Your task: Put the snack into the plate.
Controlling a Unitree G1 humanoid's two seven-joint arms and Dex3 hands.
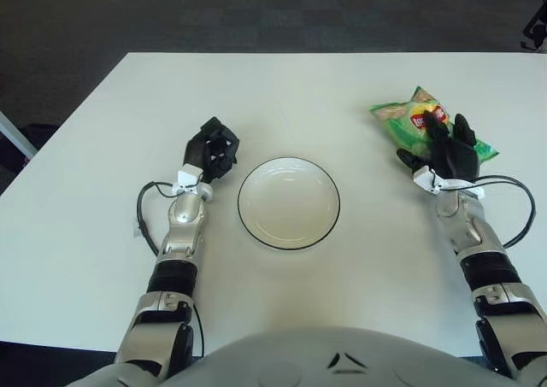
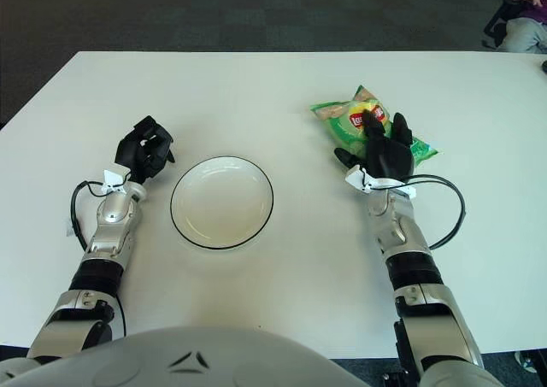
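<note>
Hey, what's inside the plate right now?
Nothing: the plate is bare white. The snack bag lies on the table under the right hand, which hides its near part.

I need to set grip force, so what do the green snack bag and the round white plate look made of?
Green snack bag, under the right hand: likely thin glossy plastic film, crinkled and shiny. Round white plate with dark rim: probably glazed ceramic or melamine, smooth and rigid-looking.

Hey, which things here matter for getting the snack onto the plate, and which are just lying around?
For the job:
green snack bag, under the spread right hand
white plate, nothing in it

Just there:
left hand, fingers curled, left of the plate
white table
</note>
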